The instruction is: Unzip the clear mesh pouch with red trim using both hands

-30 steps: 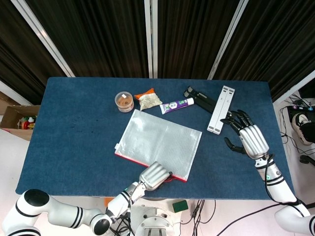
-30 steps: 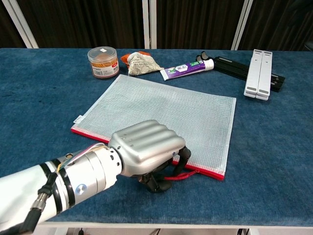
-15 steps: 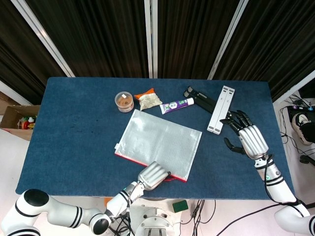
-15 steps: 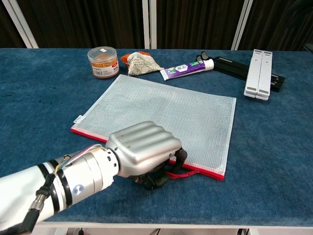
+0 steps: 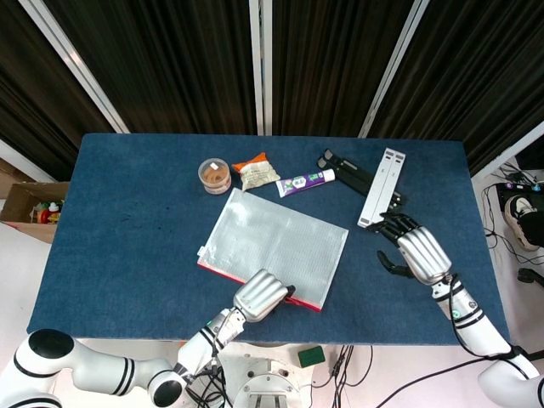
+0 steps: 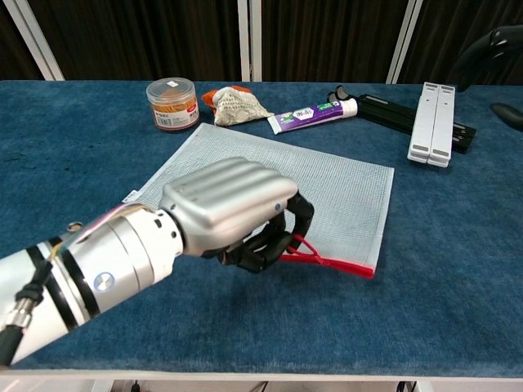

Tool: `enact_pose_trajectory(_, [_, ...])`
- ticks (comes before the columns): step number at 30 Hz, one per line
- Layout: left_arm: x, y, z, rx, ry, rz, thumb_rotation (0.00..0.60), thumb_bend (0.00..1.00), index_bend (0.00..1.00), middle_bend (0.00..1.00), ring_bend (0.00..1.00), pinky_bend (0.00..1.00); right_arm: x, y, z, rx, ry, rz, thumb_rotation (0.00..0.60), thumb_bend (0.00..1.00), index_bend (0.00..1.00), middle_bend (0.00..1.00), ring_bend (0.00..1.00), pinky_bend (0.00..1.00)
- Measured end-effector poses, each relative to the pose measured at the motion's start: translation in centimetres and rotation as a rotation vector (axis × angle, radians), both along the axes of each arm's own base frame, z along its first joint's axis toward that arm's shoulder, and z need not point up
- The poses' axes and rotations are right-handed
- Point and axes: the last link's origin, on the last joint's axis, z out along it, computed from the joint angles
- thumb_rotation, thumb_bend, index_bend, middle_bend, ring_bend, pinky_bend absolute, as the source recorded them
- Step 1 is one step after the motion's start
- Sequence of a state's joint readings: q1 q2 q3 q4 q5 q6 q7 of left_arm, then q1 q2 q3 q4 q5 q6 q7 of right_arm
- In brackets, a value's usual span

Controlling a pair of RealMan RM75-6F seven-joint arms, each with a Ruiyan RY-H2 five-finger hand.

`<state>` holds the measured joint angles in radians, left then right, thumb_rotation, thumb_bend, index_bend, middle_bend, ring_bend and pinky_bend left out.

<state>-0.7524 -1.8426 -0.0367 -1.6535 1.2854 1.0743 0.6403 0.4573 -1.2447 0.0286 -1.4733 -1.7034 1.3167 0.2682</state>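
Note:
The clear mesh pouch (image 5: 276,242) with red trim lies in the middle of the blue table (image 5: 127,246), its red edge toward me and lifted a little at the right. My left hand (image 5: 262,295) sits over the near right part of that edge. In the chest view this left hand (image 6: 229,214) is raised off the table, its fingers curled around the red pull strap (image 6: 304,250), which is drawn taut from the trim. My right hand (image 5: 416,252) hovers to the right of the pouch, holding nothing, fingers bent and apart from the thumb. Only its dark fingertips (image 6: 497,38) show at the chest view's edge.
Behind the pouch stand a small jar (image 5: 214,175), an orange snack packet (image 5: 255,170) and a toothpaste tube (image 5: 306,182). A black folded tool (image 5: 347,170) and a white folding stand (image 5: 382,189) lie at the back right, close to my right hand.
My left hand has risen with the red strap, pulling it taut. My right hand has moved left toward the pouch, its fingers bending more.

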Motion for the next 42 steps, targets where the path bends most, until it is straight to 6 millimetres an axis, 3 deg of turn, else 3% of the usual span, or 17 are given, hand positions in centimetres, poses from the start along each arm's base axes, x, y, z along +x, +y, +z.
enact_pose_trajectory(8, [1.6,1.0,3.4,0.033,-0.152,0.016,0.600,0.59,0.56,0.83,0.85,1.00,2.6,1.1,-3.0,0.109,0.066,0.081,0.600,0.25,0.38,0.40,0.17,0.27])
enact_pose_trajectory(11, [2.2,1.6,4.2,0.053,-0.164,0.009,0.600,0.59,0.56,0.83,0.85,1.00,3.8,1.2,-4.0,0.119,0.104,0.111,0.600,0.22,0.38,0.40,0.17,0.27])
enact_pose_trajectory(17, [2.8,2.3,5.2,0.078,-0.157,0.000,0.600,0.59,0.56,0.83,0.85,1.00,6.6,1.4,-5.4,0.147,0.128,0.159,0.600,0.22,0.39,0.41,0.17,0.27])
enact_pose_trajectory(26, [2.9,3.0,5.9,0.087,-0.140,0.014,0.600,0.59,0.56,0.83,0.85,1.00,8.7,0.4,-6.1,0.147,0.171,0.185,0.600,0.33,0.44,0.43,0.20,0.27])
enact_pose_trajectory(32, [2.7,3.4,6.5,0.105,-0.118,0.020,0.600,0.59,0.57,0.84,0.85,1.00,9.6,0.1,-6.4,0.147,0.174,0.190,0.600,0.34,0.50,0.48,0.24,0.28])
enact_pose_trajectory(42, [2.7,4.3,7.9,0.124,-0.102,0.052,0.600,0.59,0.58,0.84,0.85,1.00,10.1,0.0,-7.1,0.090,0.185,0.202,0.600,0.34,0.51,0.50,0.26,0.29])
